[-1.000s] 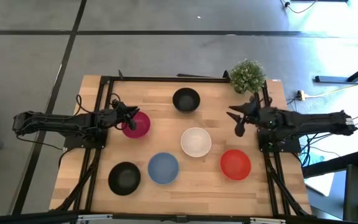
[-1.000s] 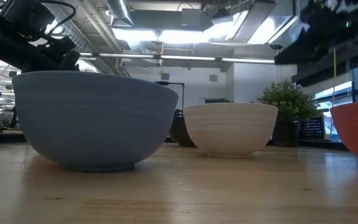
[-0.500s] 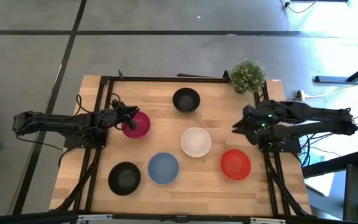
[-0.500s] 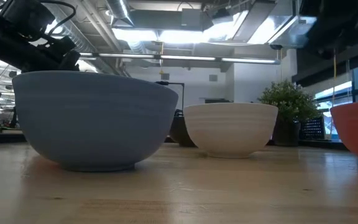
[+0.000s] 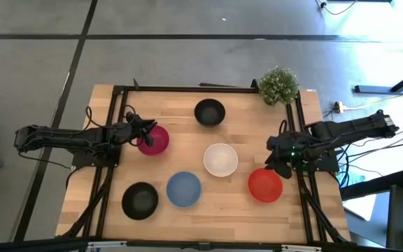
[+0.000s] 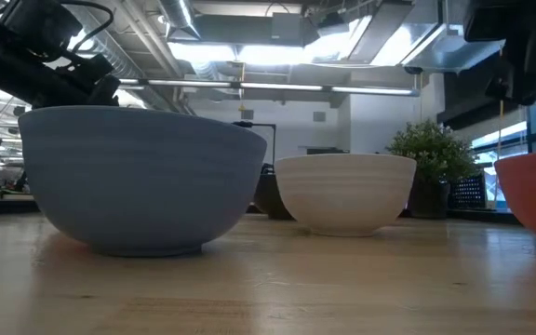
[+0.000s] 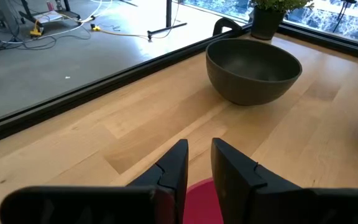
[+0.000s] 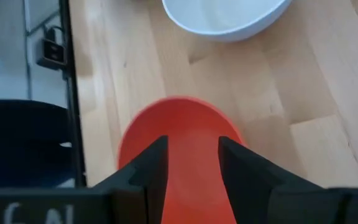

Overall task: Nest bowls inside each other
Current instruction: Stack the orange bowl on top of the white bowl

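Six bowls stand on their bases on the wooden table: a black bowl [image 5: 209, 112] at the far middle, the magenta bowl [image 5: 154, 140] at the left, the white bowl [image 5: 220, 159] in the centre, the blue bowl [image 5: 184, 189], a second black bowl [image 5: 140, 200] at the near left, and the red bowl [image 5: 265, 185] at the right. My left gripper [image 5: 143, 131] hovers over the magenta bowl's left rim with a narrow gap between its fingers [image 7: 199, 152]. My right gripper [image 5: 274, 166] points down, open, above the red bowl's [image 8: 191, 130] far right rim.
A small green potted plant [image 5: 279, 85] stands at the table's far right corner. In the low view the blue bowl [image 6: 142, 177], the white bowl [image 6: 345, 191] and the red bowl [image 6: 533, 195] fill the foreground. Bare wood lies between the bowls and along the near edge.
My right gripper has moved toward the table's near edge and down, from beside the white bowl's far right to above the red bowl's rim. It has tipped from level to pointing down.
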Action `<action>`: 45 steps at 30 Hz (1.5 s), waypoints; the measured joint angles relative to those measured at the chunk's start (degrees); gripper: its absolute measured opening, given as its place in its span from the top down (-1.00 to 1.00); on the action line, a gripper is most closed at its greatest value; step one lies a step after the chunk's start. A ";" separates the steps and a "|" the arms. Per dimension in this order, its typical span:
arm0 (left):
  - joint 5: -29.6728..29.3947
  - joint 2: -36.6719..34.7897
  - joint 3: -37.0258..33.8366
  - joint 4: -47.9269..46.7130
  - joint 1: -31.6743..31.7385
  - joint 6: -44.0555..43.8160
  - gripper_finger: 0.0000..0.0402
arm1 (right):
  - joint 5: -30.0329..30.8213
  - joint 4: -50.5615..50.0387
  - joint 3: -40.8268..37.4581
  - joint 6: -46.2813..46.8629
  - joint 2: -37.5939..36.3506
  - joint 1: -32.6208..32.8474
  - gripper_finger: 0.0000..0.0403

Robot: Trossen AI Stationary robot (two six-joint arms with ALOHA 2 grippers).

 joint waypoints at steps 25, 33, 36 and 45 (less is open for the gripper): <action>-0.01 0.00 -0.01 0.00 0.00 0.00 0.68 | 13.51 -2.92 -0.02 11.47 13.54 10.17 -0.04; -0.02 0.00 0.00 0.00 0.02 0.00 0.68 | 16.45 -6.20 -0.03 12.00 15.01 10.59 -0.25; -0.02 0.00 -0.01 0.00 0.02 0.00 0.68 | 16.45 -6.02 -0.03 12.01 15.04 10.59 -0.25; -0.02 0.00 0.00 0.00 0.01 0.00 0.68 | 17.51 -5.95 -0.02 11.70 15.03 10.57 -0.23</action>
